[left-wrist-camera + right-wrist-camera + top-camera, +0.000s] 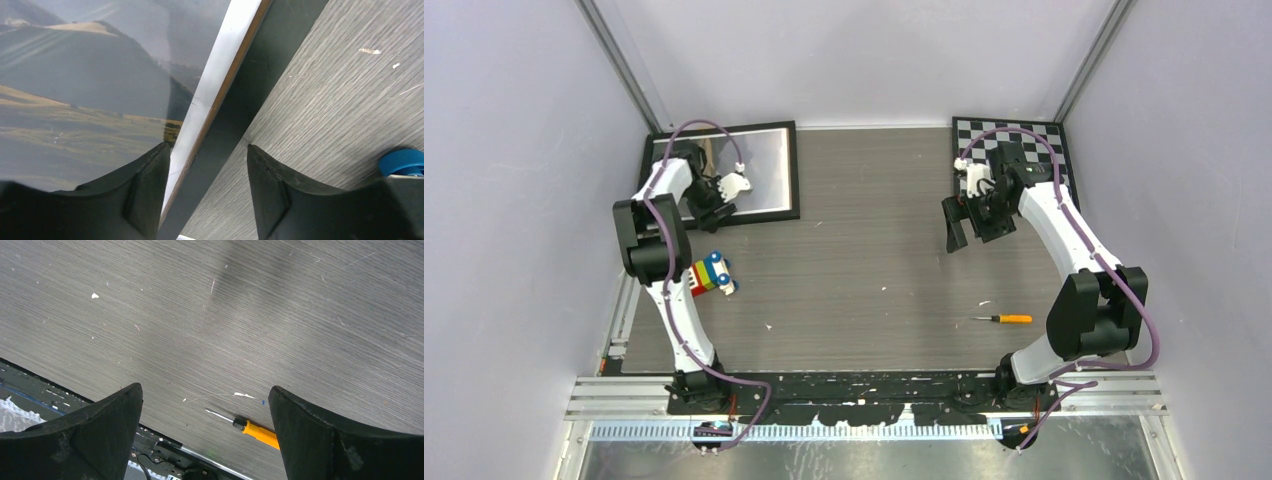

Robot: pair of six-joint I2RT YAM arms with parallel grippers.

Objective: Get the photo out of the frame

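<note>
The black frame [795,170] lies flat at the table's back left, glossy front up. The photo [764,165] shows in it. In the left wrist view the photo [75,90] has grey mountains, olive hills and a white border, with a thin brown edge beside the black frame strip [250,75]. My left gripper [714,208] is open over the frame's near edge. In the left wrist view this gripper [206,147] straddles the edge, one finger over the photo and the other over the table. My right gripper [972,228] is open and empty above the table, as the right wrist view [204,387] shows.
A colourful toy [711,274] lies near the left arm; its blue part [402,161] shows in the left wrist view. An orange-handled screwdriver [1004,318] lies front right and shows in the right wrist view [257,432]. A checkered board [1014,135] sits back right.
</note>
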